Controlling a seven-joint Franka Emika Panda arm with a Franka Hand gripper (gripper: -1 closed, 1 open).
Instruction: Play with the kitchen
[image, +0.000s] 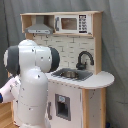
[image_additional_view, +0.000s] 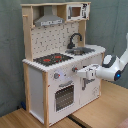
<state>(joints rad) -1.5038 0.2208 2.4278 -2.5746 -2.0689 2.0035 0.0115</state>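
The gripper (image_additional_view: 84, 72) sits right at the front of the kitchen (image_additional_view: 55, 60), by the knobs (image_additional_view: 74, 69) under the stovetop (image_additional_view: 53, 58); I cannot tell if it is spread or pressed together. The kitchen stands on a wooden table (image_additional_view: 95, 111). The sink (image: 71, 74) has a black faucet (image: 83, 58). A grey curtain (image: 116, 45) hangs behind.

I count one toy kitchen (image_additional_view: 55, 65), with one faucet (image_additional_view: 74, 39), one microwave (image: 72, 23) and one oven door (image_additional_view: 64, 96).

Glossy white rounded arm (image: 32, 80) with black joints.
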